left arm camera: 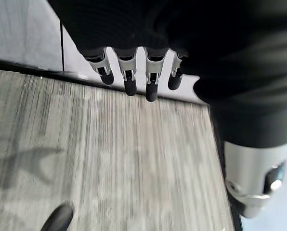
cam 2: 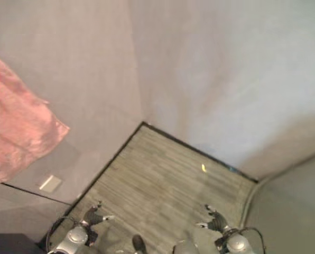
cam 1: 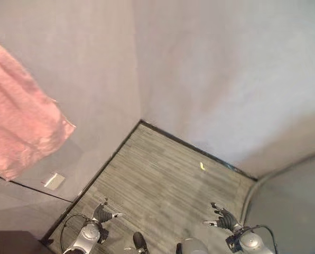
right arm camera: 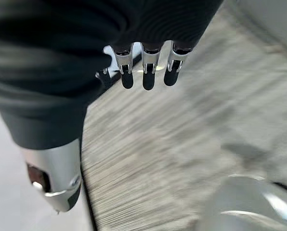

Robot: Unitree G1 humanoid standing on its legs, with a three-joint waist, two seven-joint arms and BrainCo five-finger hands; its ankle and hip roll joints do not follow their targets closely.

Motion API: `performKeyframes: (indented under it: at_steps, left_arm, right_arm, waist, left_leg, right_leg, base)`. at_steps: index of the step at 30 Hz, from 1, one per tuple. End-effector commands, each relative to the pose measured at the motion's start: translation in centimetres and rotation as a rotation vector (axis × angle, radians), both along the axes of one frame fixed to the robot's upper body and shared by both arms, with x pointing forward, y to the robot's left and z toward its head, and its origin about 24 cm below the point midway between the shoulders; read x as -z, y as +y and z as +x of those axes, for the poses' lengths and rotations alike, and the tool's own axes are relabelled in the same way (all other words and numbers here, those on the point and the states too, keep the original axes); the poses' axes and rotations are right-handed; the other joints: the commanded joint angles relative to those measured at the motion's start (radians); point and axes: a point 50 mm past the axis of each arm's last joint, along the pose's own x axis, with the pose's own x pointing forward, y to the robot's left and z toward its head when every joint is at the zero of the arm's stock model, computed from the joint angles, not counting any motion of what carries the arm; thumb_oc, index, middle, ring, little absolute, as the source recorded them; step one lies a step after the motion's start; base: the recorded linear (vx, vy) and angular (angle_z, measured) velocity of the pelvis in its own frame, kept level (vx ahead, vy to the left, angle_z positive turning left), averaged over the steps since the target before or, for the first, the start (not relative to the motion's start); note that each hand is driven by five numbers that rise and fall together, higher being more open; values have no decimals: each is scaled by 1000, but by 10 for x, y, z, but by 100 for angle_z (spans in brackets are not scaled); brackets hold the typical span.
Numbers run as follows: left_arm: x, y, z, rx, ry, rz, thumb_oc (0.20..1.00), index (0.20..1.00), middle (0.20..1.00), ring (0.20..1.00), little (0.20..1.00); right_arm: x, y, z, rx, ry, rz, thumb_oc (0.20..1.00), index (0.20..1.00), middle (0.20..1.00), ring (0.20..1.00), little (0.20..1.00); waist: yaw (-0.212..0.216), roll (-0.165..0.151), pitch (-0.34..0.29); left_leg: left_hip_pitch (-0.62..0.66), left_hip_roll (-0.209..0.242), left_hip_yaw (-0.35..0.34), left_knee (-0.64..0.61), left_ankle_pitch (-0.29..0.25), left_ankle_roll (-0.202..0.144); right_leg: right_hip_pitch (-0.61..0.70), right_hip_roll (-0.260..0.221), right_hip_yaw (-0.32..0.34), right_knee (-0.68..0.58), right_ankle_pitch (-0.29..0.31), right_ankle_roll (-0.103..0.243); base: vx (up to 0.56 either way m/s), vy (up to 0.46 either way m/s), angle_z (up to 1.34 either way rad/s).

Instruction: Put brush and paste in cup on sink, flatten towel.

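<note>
A pink towel [cam 1: 21, 119] hangs crumpled against the grey wall at the far left, well above the floor. My left hand [cam 1: 102, 214] hangs low at the bottom left over the wood-look floor, fingers [left arm camera: 130, 82] relaxed and holding nothing. At the bottom right my right hand [cam 1: 225, 218] hangs the same way, its fingers [right arm camera: 148, 76] loose and empty. Both hands are far below and apart from the towel.
Grey walls meet in a corner [cam 1: 140, 120] ahead, with a dark skirting along the floor [cam 1: 163, 180]. A white socket plate [cam 1: 54, 181] sits low on the left wall. A small yellow scrap [cam 1: 202, 166] lies on the floor near the far wall.
</note>
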Motion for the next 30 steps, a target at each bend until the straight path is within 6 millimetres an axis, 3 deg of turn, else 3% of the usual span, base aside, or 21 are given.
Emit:
performKeyframes:
  at_steps: [1,6,9,10,17,18,20,21,23,26,28,29,30]
  left_arm:
    - [7,20,-22,-286,12,-41,1000,1000,1000,1000,1000]
    - [9,31,-28,-342,45,-17,1000,1000,1000,1000,1000]
    - [12,33,-37,-369,69,-15,1000,1000,1000,1000,1000]
    - [13,34,-42,-367,81,-4,1000,1000,1000,1000,1000]
    - [14,39,-49,-378,97,21,1000,1000,1000,1000,1000]
    - [13,38,-46,-341,102,37,1000,1000,1000,1000,1000]
    - [10,38,-39,-288,93,58,1000,1000,1000,1000,1000]
    - [9,36,-33,-264,79,61,1000,1000,1000,1000,1000]
    - [2,33,-15,-209,47,78,1000,1000,1000,1000,1000]
    - [-5,30,2,-149,2,106,1000,1000,1000,1000,1000]
    - [-7,28,6,-124,-7,113,1000,1000,1000,1000,1000]
    - [-11,21,16,-89,-42,102,1000,1000,1000,1000,1000]
    - [-11,21,16,-89,-42,102,1000,1000,1000,1000,1000]
  right_arm:
    - [-26,3,27,-23,-159,34,1000,1000,1000,1000,1000]
    - [-32,2,26,-61,-174,23,1000,1000,1000,1000,1000]
    - [-27,-1,18,-66,-139,7,1000,1000,1000,1000,1000]
    - [-22,-2,15,-66,-114,1,1000,1000,1000,1000,1000]
    - [-17,3,23,-104,-96,-35,1000,1000,1000,1000,1000]
    - [-17,1,25,-95,-98,-50,1000,1000,1000,1000,1000]
    - [-19,-1,27,-83,-111,-49,1000,1000,1000,1000,1000]
    - [-19,-3,27,-66,-114,-45,1000,1000,1000,1000,1000]
    - [-20,-6,25,-26,-125,-43,1000,1000,1000,1000,1000]
    - [-20,-2,27,-34,-132,-52,1000,1000,1000,1000,1000]
    - [-17,-2,25,-23,-124,-53,1000,1000,1000,1000,1000]
    - [-16,-4,24,-16,-111,-60,1000,1000,1000,1000,1000]
    - [-16,-4,24,-16,-111,-60,1000,1000,1000,1000,1000]
  waist:
    - [-17,38,31]
    - [-55,17,34]
    - [-53,1,12]
    - [-33,-3,-12]
    - [20,-26,-29]
    - [31,-31,-23]
    - [27,-34,-18]
    - [18,-35,-12]
    - [-29,-42,-10]
    - [-30,-34,-9]
    - [-34,-32,-16]
    - [-24,-24,-16]
    - [-25,-24,-16]
  left_leg:
    - [-20,3,-79,69,49,-110]
    - [49,-33,-190,57,37,-127]
    - [60,-45,-242,42,42,-132]
    - [56,-44,-247,43,47,-140]
    - [37,-34,-300,59,43,-157]
    - [18,-36,-332,80,44,-170]
    - [-4,-32,-320,125,46,-190]
    - [-22,-14,-283,161,53,-198]
    - [-27,101,-52,171,70,-213]
    - [-45,99,-84,107,54,-200]
    - [-67,116,-87,75,79,-207]
    - [-154,172,-126,55,148,-231]
    - [-153,171,-126,55,148,-232]
  right_leg:
    - [34,119,42,-422,212,25]
    - [-3,179,156,-590,260,32]
    - [50,161,129,-645,279,20]
    - [90,155,111,-686,284,12]
    - [163,138,42,-744,269,-9]
    - [180,130,7,-763,262,-17]
    - [193,121,-19,-769,254,-20]
    - [196,114,-36,-768,251,-20]
    - [205,93,-84,-767,237,-17]
    - [212,92,-96,-774,221,-18]
    - [210,83,-100,-777,220,-12]
    - [224,55,-91,-779,205,-2]
    - [225,54,-91,-778,203,-2]
  base:
    - [394,-32,63]
    - [275,-41,96]
    - [185,-114,154]
    - [137,-114,89]
    - [88,-122,45]
    - [42,-139,70]
    - [30,-118,106]
    - [7,-77,109]
    - [-13,-26,128]
    - [32,45,110]
    - [143,135,-43]
    - [227,169,-28]
    - [324,236,-18]
